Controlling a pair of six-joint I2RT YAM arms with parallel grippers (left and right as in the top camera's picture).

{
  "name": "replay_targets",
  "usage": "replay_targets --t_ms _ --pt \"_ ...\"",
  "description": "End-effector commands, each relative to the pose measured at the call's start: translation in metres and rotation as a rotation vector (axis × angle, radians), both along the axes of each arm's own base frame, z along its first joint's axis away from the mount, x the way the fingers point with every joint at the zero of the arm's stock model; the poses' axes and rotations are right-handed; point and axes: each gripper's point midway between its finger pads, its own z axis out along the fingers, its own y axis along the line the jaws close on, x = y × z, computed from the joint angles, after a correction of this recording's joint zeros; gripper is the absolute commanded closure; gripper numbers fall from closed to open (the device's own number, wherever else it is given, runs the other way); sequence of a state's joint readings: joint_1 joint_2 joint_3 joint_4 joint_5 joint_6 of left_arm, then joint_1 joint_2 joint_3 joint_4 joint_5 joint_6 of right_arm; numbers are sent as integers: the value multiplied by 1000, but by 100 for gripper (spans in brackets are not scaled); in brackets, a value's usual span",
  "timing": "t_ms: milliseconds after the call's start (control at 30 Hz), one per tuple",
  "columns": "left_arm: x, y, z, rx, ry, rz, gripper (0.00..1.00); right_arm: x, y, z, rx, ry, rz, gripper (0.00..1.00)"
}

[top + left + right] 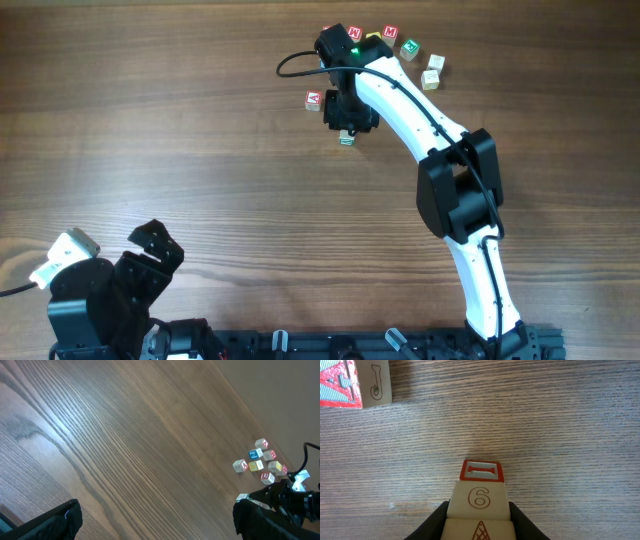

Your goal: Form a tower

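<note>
Three printed faces line up in my right wrist view, a red-framed I, a 6 and a lattice triangle: the tower (pixel 480 497), low centre of the frame. My right gripper (pixel 478 512) is closed narrow on its sides, I judge to square the column or to carry it whole. Overhead it sits upper centre, apart from the loose red cube (pixel 314 100) at its left and the spare cubes (pixel 410 55) along the top edge. My left gripper (pixel 163 243) rests spread wide, lower left of the table (pixel 200 150), out of the way.
</note>
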State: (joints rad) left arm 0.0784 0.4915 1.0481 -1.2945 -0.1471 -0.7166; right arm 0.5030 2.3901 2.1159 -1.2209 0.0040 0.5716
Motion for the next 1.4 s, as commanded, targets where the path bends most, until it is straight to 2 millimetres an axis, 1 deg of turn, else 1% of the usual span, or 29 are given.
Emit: replay_targets --t_ms 0,100,233,400,600,967,1067,1133,1367 --pt "0 -2 1 -7 -7 -9 0 -1 0 -8 -6 21 -8 68" --pt "0 -2 1 -7 -7 -9 0 -1 -1 -8 -8 24 -8 71" --pt "0 -2 1 -7 -7 -9 0 -2 -1 -8 -7 25 -18 76" --pt "0 -2 1 -7 -7 -9 0 -1 0 -8 -6 24 -34 77" --pt "0 -2 1 -7 -7 -9 0 -1 0 -7 -3 22 -59 81" --pt "0 -2 1 -7 -7 -9 0 0 0 -4 4 14 -85 82" --pt "0 -2 1 -7 -7 -9 0 1 1 0 9 7 -88 83" --pt "0 -2 1 -7 -7 -9 0 2 1 4 14 0 -111 84" --pt "0 -2 1 -7 -7 -9 0 0 0 4 15 9 -165 85"
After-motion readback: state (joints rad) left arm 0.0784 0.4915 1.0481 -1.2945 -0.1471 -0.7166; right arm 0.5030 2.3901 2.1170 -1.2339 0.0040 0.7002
